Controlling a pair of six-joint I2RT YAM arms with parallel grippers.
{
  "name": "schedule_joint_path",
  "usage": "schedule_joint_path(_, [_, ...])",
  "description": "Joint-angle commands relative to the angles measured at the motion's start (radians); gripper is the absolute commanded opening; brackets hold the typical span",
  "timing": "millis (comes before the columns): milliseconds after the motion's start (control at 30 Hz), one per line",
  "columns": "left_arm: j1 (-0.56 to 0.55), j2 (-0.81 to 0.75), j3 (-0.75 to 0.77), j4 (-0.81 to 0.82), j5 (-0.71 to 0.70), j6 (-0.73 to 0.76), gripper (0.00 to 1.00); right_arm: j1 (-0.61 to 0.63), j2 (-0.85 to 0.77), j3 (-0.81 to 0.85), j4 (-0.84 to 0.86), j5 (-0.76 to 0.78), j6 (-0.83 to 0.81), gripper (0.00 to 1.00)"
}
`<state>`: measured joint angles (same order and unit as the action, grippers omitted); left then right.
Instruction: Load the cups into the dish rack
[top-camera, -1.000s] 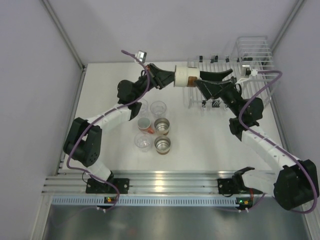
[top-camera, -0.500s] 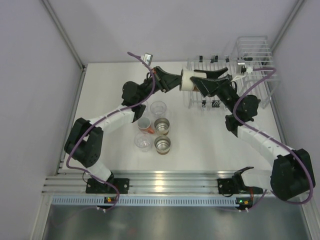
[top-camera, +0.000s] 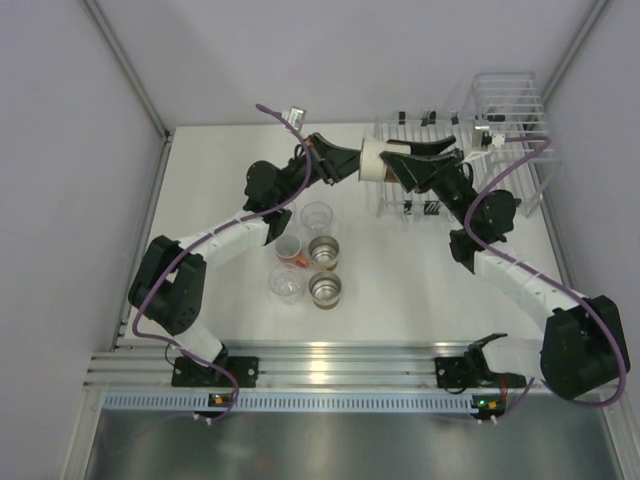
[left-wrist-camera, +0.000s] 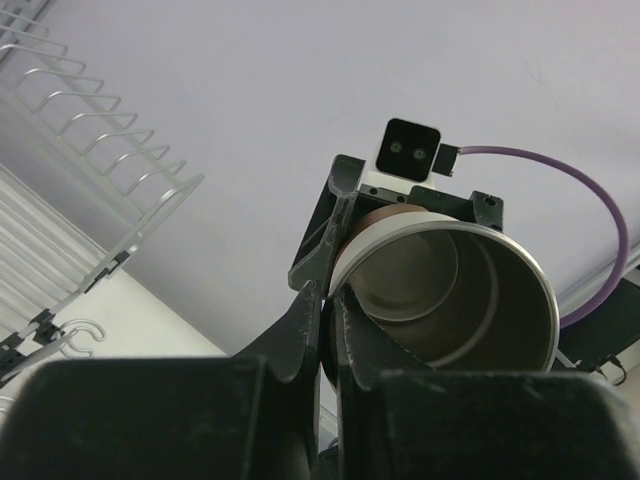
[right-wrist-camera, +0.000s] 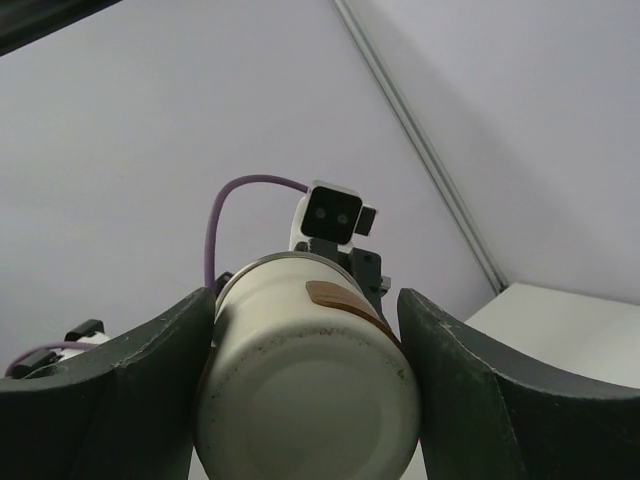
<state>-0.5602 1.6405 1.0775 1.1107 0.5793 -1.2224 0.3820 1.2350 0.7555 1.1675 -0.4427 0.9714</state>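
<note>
Top external view: a brown cup with a cream base hung sideways above the white table, beside the white wire dish rack, between both claws. Left wrist view: the left claw pinched its rim. Right wrist view: the right claw pressed both sides of the base. Handover likely needed that hold firm before the left let go.

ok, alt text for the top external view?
Overhead view: the left tool and right tool hold one brown cup sideways between them, near the white dish rack at the far side of the table. Six other cups show, clustered mid-table.
</note>
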Motion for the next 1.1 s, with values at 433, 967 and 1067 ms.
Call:
schedule_joint_path(433, [-0.012, -0.133, -0.013, -0.190, -0.029, 0.225, 0.46, 0.020, -0.141, 0.056, -0.370, 0.154, -0.243, 0.00])
schedule_joint_path(967, [0.031, -0.381, -0.185, -0.647, -0.223, 0.621, 0.59, -0.051, -0.114, 0.281, -0.742, 0.266, -0.483, 0.00])
schedule_joint_path(1067, [0.033, -0.416, -0.154, -0.803, -0.271, 0.714, 0.63, -0.051, -0.034, 0.402, -0.874, 0.305, -0.555, 0.00])
